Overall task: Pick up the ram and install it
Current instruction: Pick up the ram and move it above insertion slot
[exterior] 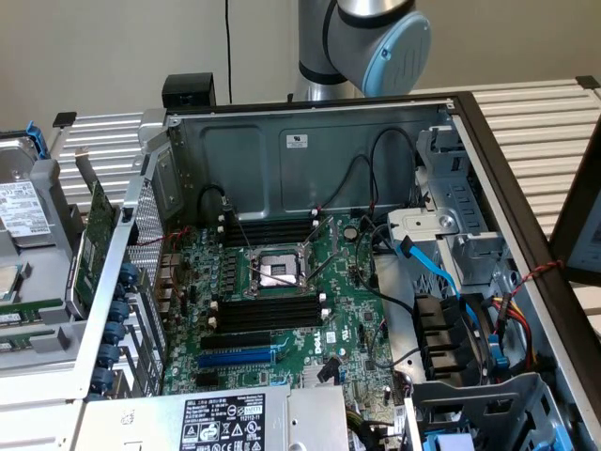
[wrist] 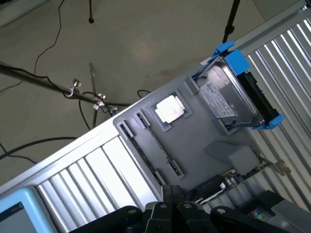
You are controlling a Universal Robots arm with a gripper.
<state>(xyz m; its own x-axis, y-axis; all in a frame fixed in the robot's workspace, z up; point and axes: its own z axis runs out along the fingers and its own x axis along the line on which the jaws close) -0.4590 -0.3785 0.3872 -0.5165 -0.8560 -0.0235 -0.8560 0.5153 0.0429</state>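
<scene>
Exterior view's left: tray (wrist: pixel 199 145) outside case, parts parked in moulded recesses for pick-up.
- Drive (wrist: pixel 233 97) in blue caddy.
- Card (exterior: pixel 92 240) stood on edge.
- Ram (wrist: pixel 219 184) probably chip-studded stick beside card, near fingertips; identification unsure.
- Gripper (wrist: pixel 173 194) over tray, fingers together, nothing between them.

Centre: case (exterior: pixel 254 160) on its side, lid off, so slots (exterior: pixel 268 312) face up for access. Slots bare; ram not installed.

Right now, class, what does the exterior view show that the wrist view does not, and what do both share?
Exterior view: the open computer case with its motherboard, and the arm behind it. Wrist view: the floor and a silver processor chip. Both: the hard drive in its blue bracket, and the slatted table.
</scene>
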